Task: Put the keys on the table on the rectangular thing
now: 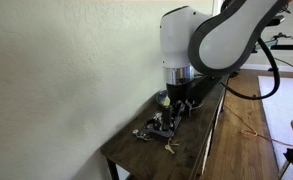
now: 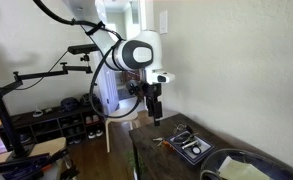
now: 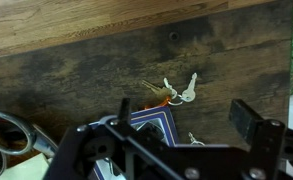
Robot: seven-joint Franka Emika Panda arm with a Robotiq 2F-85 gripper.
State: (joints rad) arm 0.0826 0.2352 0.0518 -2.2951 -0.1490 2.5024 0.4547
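The keys (image 3: 173,92) lie on the dark brown table (image 3: 66,70): several silver and brass keys on a ring with an orange tag. In the wrist view they sit just beyond the rectangular thing (image 3: 162,117), a dark tray with a blue and white rim. My gripper (image 3: 186,112) is open and empty. It hovers above the tray, its fingers on either side of the view. In both exterior views the gripper (image 1: 177,100) (image 2: 154,112) hangs above the table (image 1: 201,140), clear of the tray (image 2: 191,145).
A round dark dish (image 3: 1,135) (image 2: 236,168) stands on the table beside the tray. A small metal piece (image 3: 193,140) lies next to the tray. A wall runs along the table's long side. Wooden floor (image 3: 76,20) lies past the table's edge.
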